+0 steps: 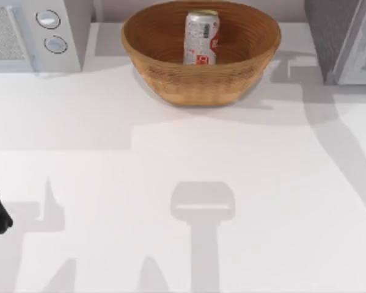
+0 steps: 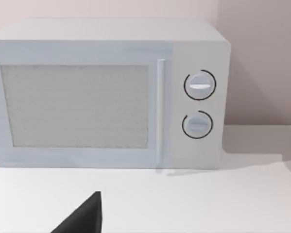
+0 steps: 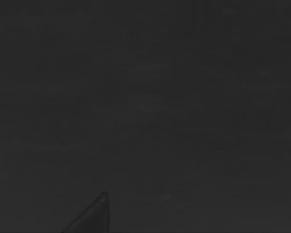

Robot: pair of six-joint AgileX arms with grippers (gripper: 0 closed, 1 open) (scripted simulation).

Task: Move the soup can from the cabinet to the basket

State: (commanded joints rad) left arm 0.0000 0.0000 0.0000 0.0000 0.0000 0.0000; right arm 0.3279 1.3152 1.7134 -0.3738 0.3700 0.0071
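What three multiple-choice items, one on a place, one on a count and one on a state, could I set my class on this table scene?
1. Where is the soup can?
A. inside the basket
B. on the bare table
C. on top of the microwave

2. How many round knobs does the microwave have?
A. one
B. two
C. four

3. How is the microwave door?
A. swung wide open
B. closed
C. removed

Answers:
1. A, since the top view shows the can within the wicker rim.
2. B, since the left wrist view shows two knobs, one above the other.
3. B, since the door sits flush with the microwave's front.
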